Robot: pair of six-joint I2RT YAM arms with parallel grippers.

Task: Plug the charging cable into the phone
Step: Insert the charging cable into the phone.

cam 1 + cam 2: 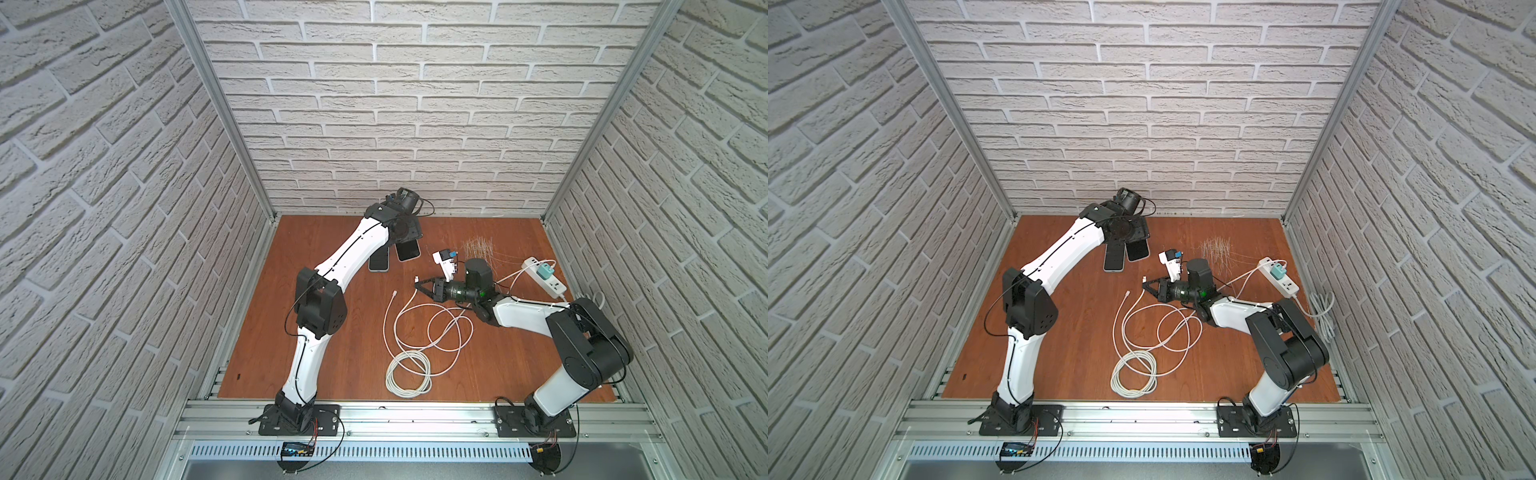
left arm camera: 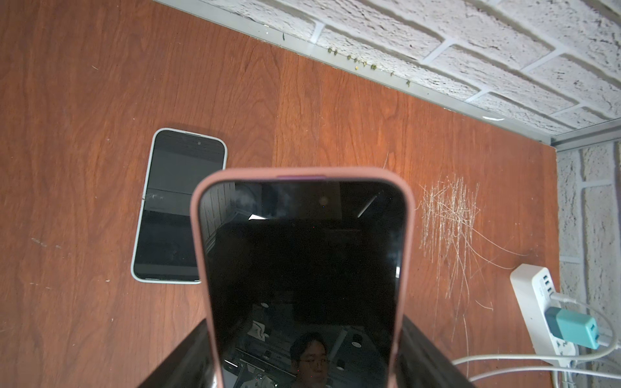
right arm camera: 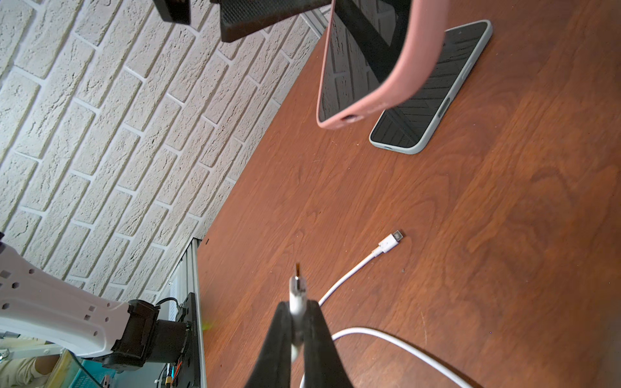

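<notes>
Phone, pink case, held in left claw, white cable plug pinched by right claw

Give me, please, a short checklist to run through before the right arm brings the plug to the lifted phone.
1. Phone grip: left gripper holds the pink-cased phone off the table: ok.
2. Plug grip: right gripper shut on the plug, tip exposed: ok.
3. The port visible, unblocked: ok.
4. Alignment: plug sits off to one side of the port, apart from it: not ok.
5. Slack: cable lies loose on the table: ok.
6. Held cable's power source: cannot tell.
</notes>
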